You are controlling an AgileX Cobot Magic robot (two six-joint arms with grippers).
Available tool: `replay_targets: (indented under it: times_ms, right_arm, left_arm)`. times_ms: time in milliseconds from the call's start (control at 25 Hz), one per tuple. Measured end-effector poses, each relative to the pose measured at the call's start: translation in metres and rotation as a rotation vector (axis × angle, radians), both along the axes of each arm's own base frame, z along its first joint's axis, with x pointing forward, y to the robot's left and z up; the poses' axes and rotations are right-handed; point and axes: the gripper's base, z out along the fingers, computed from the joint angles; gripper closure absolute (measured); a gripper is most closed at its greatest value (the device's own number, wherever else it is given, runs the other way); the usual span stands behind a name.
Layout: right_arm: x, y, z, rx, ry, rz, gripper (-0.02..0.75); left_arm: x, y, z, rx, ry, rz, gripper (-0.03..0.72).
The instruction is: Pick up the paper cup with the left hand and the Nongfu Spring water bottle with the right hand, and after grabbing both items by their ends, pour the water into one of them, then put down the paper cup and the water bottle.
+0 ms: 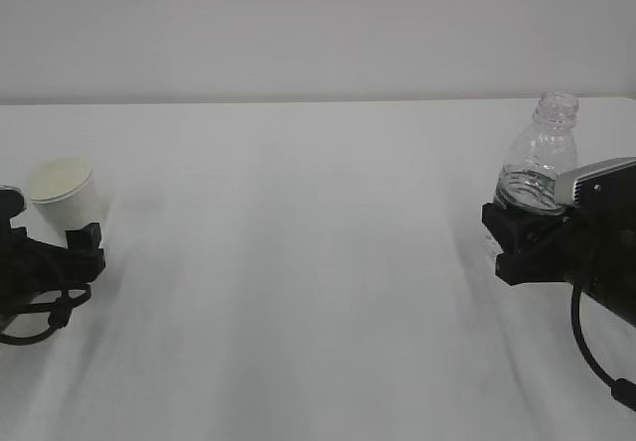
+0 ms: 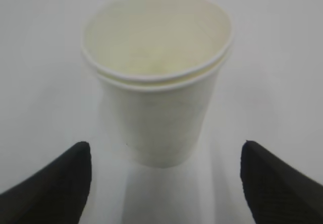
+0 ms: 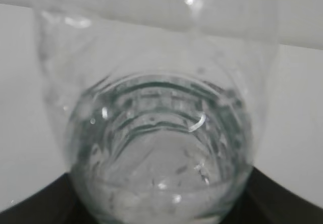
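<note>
While the paper cup [image 2: 156, 98] stands on the table [image 1: 298, 262] at twelve o'clock between the left gripper's [image 2: 161, 183] spread jaws, untouched, the right gripper [image 1: 522, 237] clamps the Nongfu Spring water bottle [image 1: 537, 158].

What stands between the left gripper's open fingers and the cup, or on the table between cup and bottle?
Nothing visible. The left gripper has its fingers open either side of the cup, with bare table in the gaps. The stretch across to the bottle is bare too.
</note>
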Motion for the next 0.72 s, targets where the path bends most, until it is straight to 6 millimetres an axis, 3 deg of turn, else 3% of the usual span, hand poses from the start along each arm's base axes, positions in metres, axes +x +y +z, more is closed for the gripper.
replay_targets:
  times_ms: [240,720]
  right_arm:
    - [0.000,0.000,0.000,0.000,0.000,0.000,0.309]
    - [0.000,0.000,0.000,0.000,0.000,-0.002,0.309]
  left_arm:
    - [0.008,-0.002,-0.004,-0.002,-0.007,0.000,0.004]
    - [0.022,0.022,0.000,-0.002,-0.042,0.045,0.006]
